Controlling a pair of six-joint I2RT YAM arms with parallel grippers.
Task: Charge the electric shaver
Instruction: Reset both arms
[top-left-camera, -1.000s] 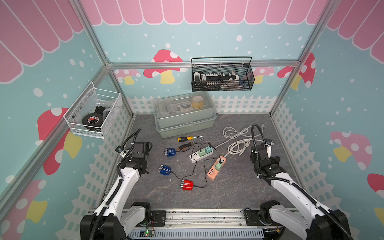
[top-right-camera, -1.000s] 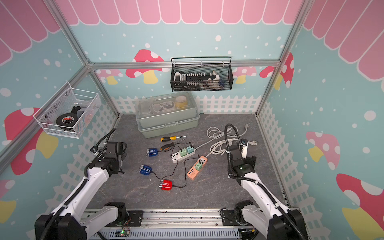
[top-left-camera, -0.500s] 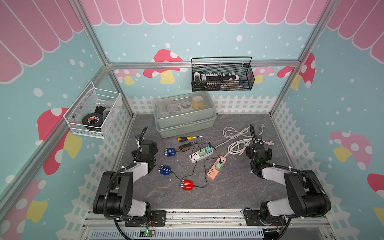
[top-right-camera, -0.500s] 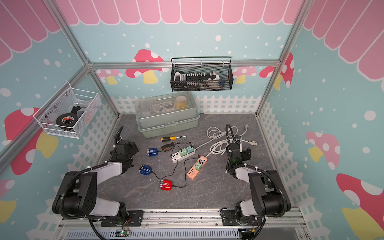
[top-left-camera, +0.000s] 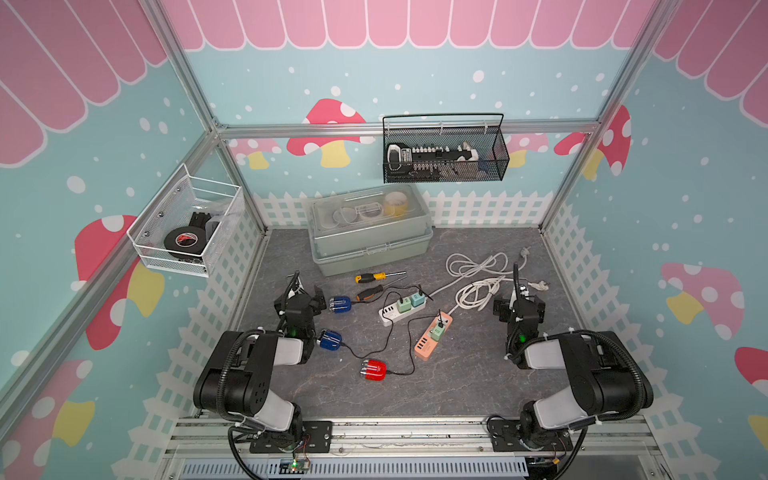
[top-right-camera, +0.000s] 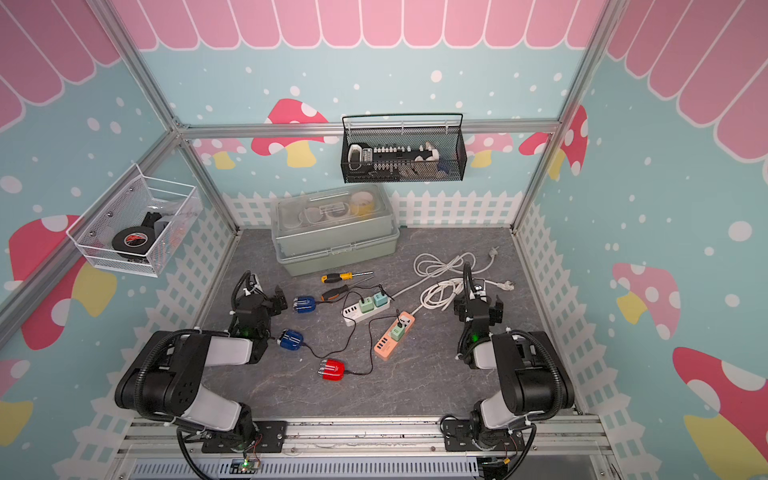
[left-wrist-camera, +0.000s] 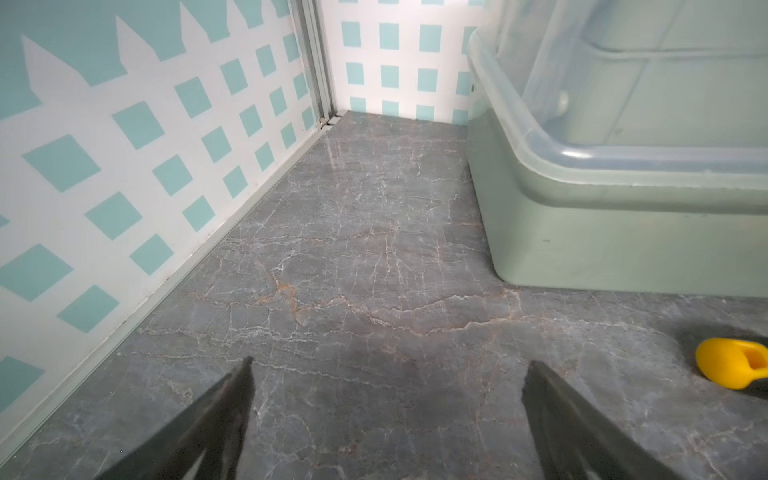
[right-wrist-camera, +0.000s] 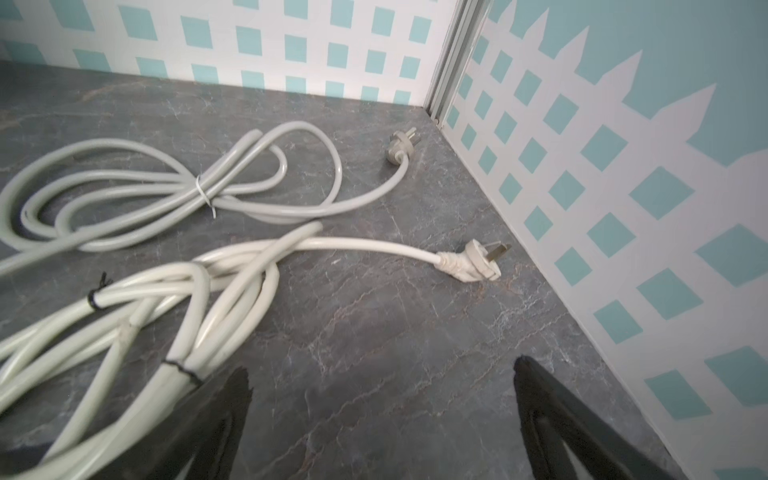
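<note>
Floor: grey marbled tabletop (top-left-camera: 457, 386), teal mushroom walls all round.
Left gripper (left-wrist-camera: 390, 365): jaws spread wide, nothing between them, just bare stone below.
Right gripper (right-wrist-camera: 380, 370): wide apart too and empty, with the white cable bundle (right-wrist-camera: 199, 299) right by one finger.
Near blue shaver (top-left-camera: 329, 339): just beside the left arm's wrist.
Far blue shaver (top-left-camera: 340, 304): close to the left fingers.
Red shaver (top-left-camera: 373, 371): mid-floor, towards the front, cabled up to the orange power strip (top-left-camera: 424, 344).
Back: green storage box (top-left-camera: 370, 232) against the rear wall.

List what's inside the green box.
In the box, through its clear top: a yellow tape roll and pale round items. Its opaque green lower half hides anything beneath.
</note>
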